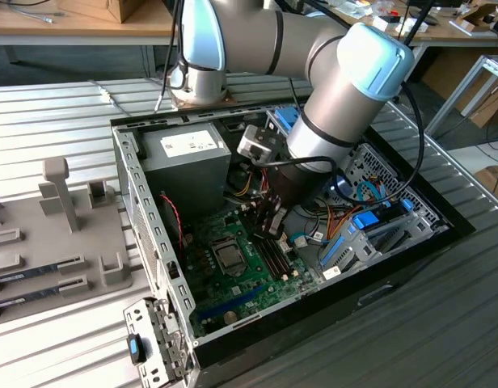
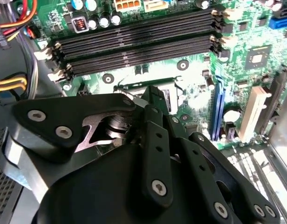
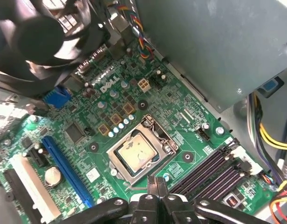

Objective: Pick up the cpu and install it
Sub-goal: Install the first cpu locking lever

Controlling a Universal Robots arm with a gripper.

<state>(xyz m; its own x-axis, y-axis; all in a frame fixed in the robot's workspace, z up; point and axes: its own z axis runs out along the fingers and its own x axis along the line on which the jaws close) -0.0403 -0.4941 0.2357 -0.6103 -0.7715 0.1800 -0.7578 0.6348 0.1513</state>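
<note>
The cpu (image 3: 136, 153), a small square chip with a silvery top, lies flat inside the metal frame of the socket (image 1: 230, 257) on the green motherboard (image 3: 78, 112). My gripper (image 1: 265, 229) hangs inside the open computer case, just above the board between the socket and the black memory slots (image 1: 275, 257). Its dark fingers (image 3: 150, 201) are pressed together with nothing between them, and the fingertips end close beside the socket's edge, a short way from the cpu. In the second wrist view the gripper (image 2: 148, 95) covers most of the socket.
A grey power supply box (image 1: 188, 153) stands at the case's far end, beside the socket. A black fan (image 3: 36, 37) overhangs the board. Coloured cables (image 3: 269, 135) and a blue drive cage (image 1: 370, 226) crowd the exterior view's right. A grey fixture (image 1: 63, 234) holds memory sticks at its left.
</note>
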